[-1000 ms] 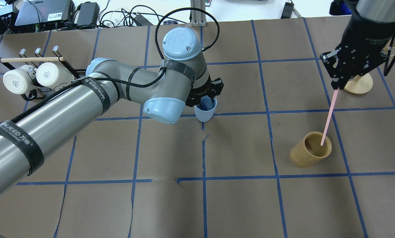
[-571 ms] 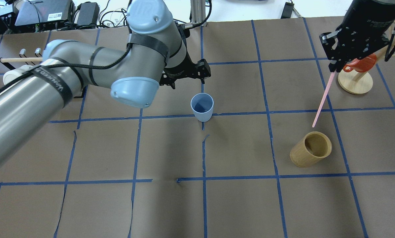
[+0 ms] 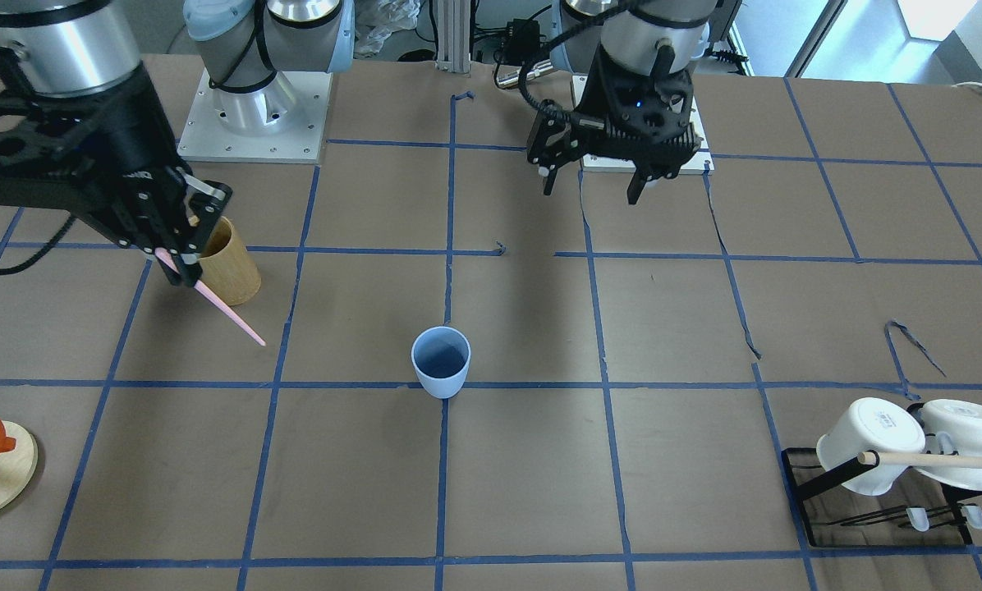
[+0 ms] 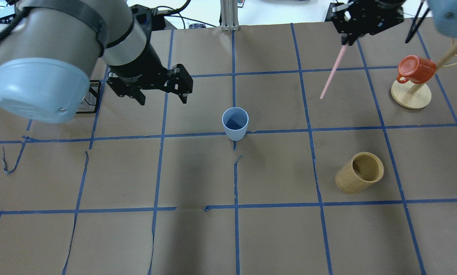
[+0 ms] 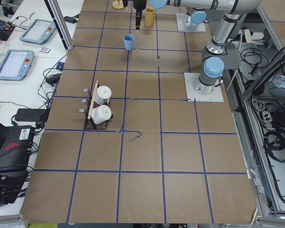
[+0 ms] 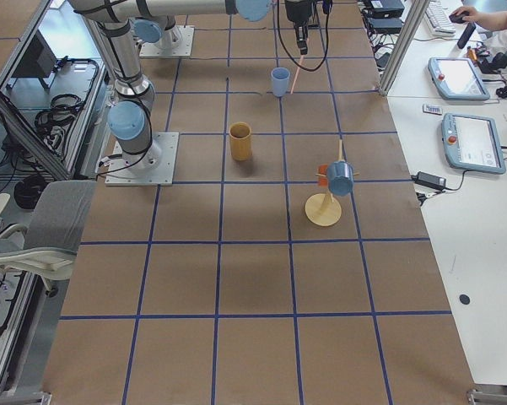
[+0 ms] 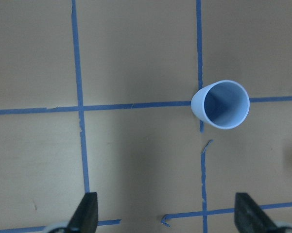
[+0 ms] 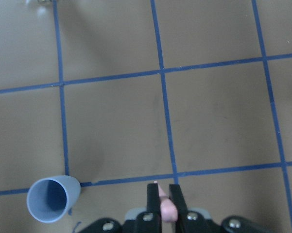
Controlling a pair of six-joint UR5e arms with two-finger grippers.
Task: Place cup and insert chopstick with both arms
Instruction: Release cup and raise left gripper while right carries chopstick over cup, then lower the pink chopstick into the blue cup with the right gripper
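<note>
The light blue cup (image 4: 235, 123) stands upright and empty on the table's middle, also in the front view (image 3: 441, 361) and both wrist views (image 7: 221, 104) (image 8: 52, 199). My left gripper (image 4: 162, 98) is open and empty, raised above the table to the cup's left, apart from it; it shows in the front view (image 3: 591, 193) too. My right gripper (image 4: 345, 41) is shut on one pink chopstick (image 4: 331, 72), which hangs down at a slant in the air, far right of the cup. The chopstick also shows in the front view (image 3: 228, 313).
A tan bamboo holder (image 4: 360, 172) stands at the right, nearer the robot. A red mug (image 4: 415, 69) hangs on a wooden stand at the far right. A black rack with two white mugs and a wooden rod (image 3: 893, 468) is at the far left.
My left gripper let go of the cup, rose and moved left. My right gripper lifted the chopstick out of the bamboo holder and carried it up and left.
</note>
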